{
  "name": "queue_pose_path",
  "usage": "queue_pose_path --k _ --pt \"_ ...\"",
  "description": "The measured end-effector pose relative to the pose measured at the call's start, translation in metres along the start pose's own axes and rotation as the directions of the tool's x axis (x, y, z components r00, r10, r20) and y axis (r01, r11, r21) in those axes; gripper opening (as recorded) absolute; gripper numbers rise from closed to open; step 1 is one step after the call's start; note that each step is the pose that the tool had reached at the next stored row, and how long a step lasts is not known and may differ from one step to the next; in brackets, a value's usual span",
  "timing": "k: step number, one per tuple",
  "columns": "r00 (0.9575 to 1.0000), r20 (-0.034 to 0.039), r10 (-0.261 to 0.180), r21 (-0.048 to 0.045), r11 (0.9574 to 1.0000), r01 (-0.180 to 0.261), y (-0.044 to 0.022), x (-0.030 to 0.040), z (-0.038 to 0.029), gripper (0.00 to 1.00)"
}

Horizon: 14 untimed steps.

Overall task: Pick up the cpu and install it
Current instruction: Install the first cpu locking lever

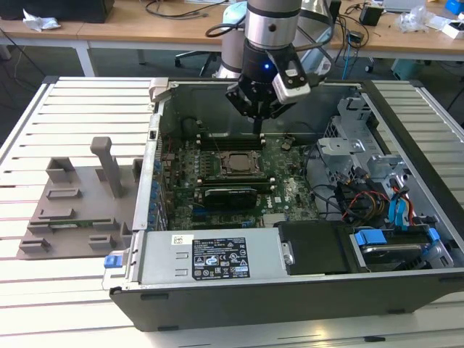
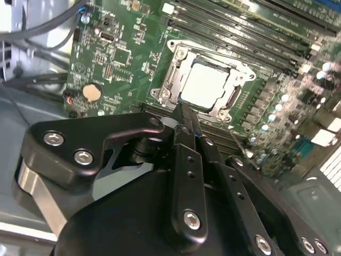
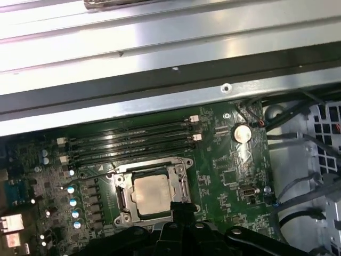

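Note:
The cpu (image 1: pixel 235 161) lies flat inside the silver socket frame (image 1: pixel 233 171) on the green motherboard, its silver-grey top facing up. Both wrist views show it seated there too, the cpu (image 2: pixel 205 85) and the cpu (image 3: pixel 152 193). My gripper (image 1: pixel 258 130) hangs above the board near the socket's edge. Its two fingers are pressed together into one thin tip and hold nothing. In the second wrist view the gripper (image 2: pixel 180 109) tip stands at the socket's edge, apart from the chip; in the first wrist view the gripper (image 3: pixel 178 207) sits beside the frame's corner.
The motherboard sits deep in an open computer case (image 1: pixel 167 94) with metal walls all round. A power supply (image 1: pixel 217 257) fills the front, and drive bays with blue cables (image 1: pixel 395 214) are on the exterior view's right. A grey fixture tray (image 1: pixel 80 210) lies outside on the slatted table.

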<state>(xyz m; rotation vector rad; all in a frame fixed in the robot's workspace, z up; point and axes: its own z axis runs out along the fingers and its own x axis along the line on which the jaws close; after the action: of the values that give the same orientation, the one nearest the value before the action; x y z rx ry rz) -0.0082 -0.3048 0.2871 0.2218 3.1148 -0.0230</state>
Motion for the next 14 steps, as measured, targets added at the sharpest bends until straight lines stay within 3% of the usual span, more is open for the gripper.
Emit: queue_pose_path --k 2,5,8,14 --pt "0.9993 0.0003 -0.038 -0.0031 0.9993 0.038 0.0 0.0 0.0 0.11" --pt "0.994 0.001 -0.109 -0.0095 0.994 0.109 0.0 0.0 0.0 0.11" --pt "0.9835 0.0022 -0.181 -0.0199 0.9833 0.181 0.0 0.0 0.0 0.11" --pt "0.9819 0.0024 -0.189 -0.0213 0.9817 0.189 -0.0002 0.0013 0.0 0.11"
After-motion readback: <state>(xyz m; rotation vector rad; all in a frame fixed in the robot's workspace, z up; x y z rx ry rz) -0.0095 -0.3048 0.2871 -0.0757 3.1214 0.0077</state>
